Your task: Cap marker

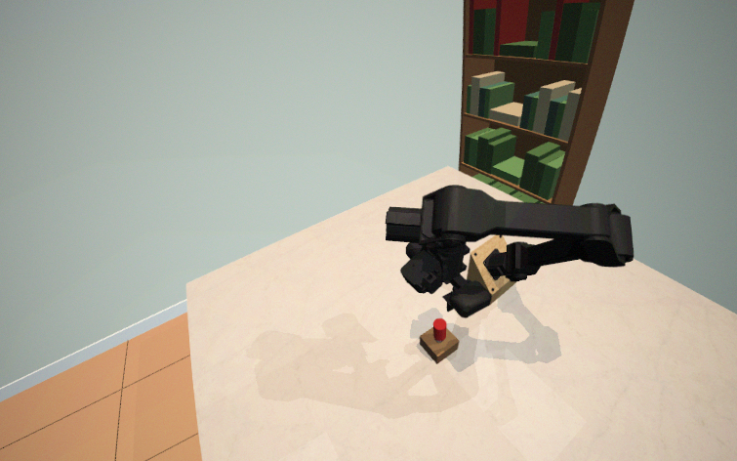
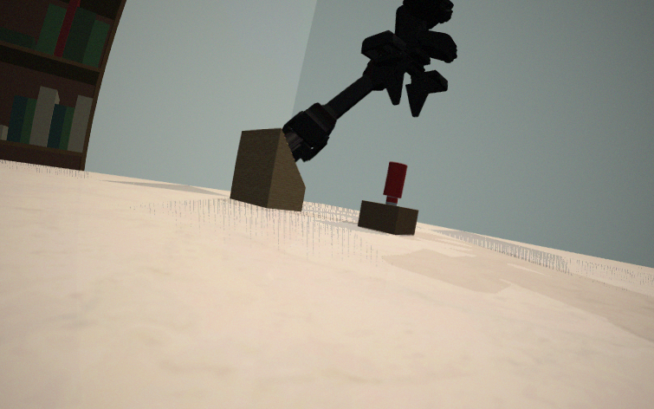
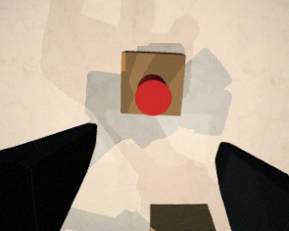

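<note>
The red cap (image 1: pixel 439 326) (image 2: pixel 395 178) (image 3: pixel 153 96) sits on top of the marker, which stands upright in the brown holder block (image 1: pixel 439 347) (image 2: pixel 387 218) (image 3: pixel 131 67). A short piece of the marker's barrel (image 2: pixel 391 200) shows between cap and block in the exterior view. My gripper (image 1: pixel 445 294) (image 2: pixel 406 104) (image 3: pixel 157 142) is open and empty. It hangs well above the cap, a little towards the arm's base, with both fingers clear of it.
The arm's wooden wedge mount (image 1: pixel 488 260) (image 2: pixel 265 170) stands close behind the holder block. A bookshelf (image 1: pixel 531 97) (image 2: pixel 29 75) stands beyond the table's far corner. The table's left edge (image 1: pixel 187 343) drops to an orange tiled floor.
</note>
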Motion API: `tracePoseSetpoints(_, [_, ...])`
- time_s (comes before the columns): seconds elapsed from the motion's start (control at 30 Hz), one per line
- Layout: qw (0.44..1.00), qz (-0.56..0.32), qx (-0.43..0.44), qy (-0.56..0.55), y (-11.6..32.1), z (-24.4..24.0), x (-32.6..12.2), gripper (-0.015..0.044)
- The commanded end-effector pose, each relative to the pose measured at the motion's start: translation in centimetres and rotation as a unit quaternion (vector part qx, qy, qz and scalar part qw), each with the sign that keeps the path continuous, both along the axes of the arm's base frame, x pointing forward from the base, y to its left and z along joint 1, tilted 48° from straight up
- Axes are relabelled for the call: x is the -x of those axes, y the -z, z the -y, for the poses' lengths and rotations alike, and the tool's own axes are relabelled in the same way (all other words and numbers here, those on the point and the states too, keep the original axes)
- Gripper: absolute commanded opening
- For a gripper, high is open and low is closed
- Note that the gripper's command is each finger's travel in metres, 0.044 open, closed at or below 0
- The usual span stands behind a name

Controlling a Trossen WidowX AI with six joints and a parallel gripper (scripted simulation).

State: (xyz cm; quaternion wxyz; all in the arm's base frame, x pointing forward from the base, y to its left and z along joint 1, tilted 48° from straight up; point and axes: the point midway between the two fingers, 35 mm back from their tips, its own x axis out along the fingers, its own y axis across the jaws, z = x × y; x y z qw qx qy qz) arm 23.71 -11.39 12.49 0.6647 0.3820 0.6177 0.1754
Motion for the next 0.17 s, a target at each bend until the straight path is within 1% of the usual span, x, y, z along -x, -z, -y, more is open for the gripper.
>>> tracePoseSetpoints(0.0, [1.000, -0.001, 0.001, -0.003, -0.01, 0.05, 0.06, 0.0367])
tracePoseSetpoints(0.1, [1.000, -0.001, 0.001, -0.003, -0.01, 0.05, 0.06, 0.0440])
tracePoseSetpoints(0.13, [1.000, -0.001, 0.001, -0.003, -0.01, 0.05, 0.06, 0.0440])
